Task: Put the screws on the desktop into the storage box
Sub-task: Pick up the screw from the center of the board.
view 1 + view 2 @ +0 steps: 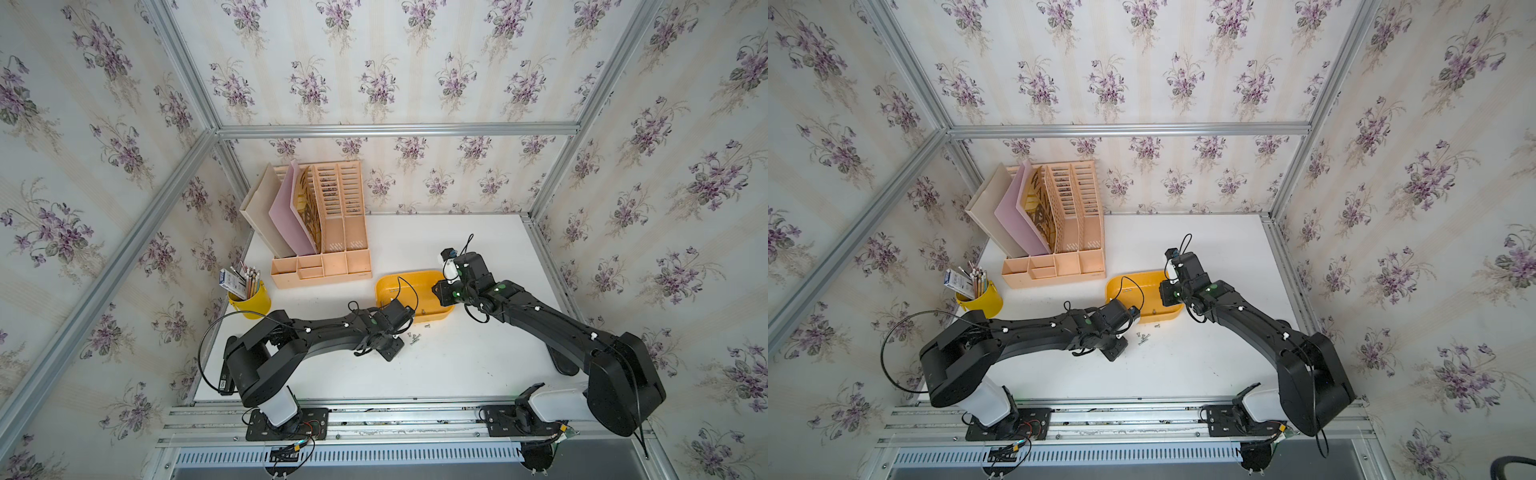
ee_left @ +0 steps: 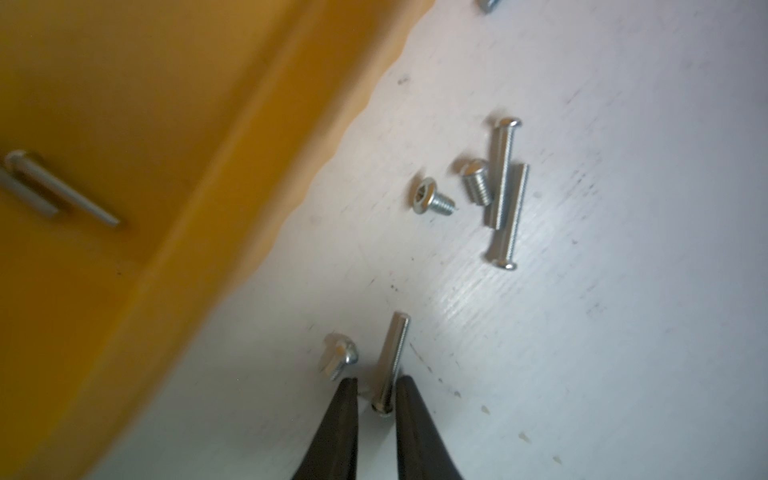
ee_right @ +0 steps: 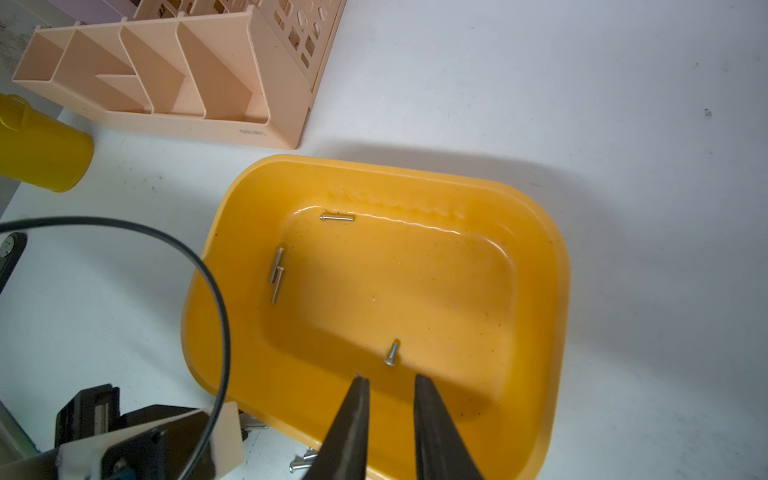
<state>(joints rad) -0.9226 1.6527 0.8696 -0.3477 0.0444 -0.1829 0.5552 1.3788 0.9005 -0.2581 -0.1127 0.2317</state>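
I see bright, even light, soft shadows on the worktop [image 3: 457, 153]. Top views bow at edges; left wrist blurs the storage box [image 2: 166, 124].

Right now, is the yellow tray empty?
No: the right wrist view shows four screws lying on the floor of the yellow tray.

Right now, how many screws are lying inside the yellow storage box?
4 screws in the storage box: one by its wavy wall, two lying together beside a side wall, one just ahead of the right fingers. The fingers may hide more.
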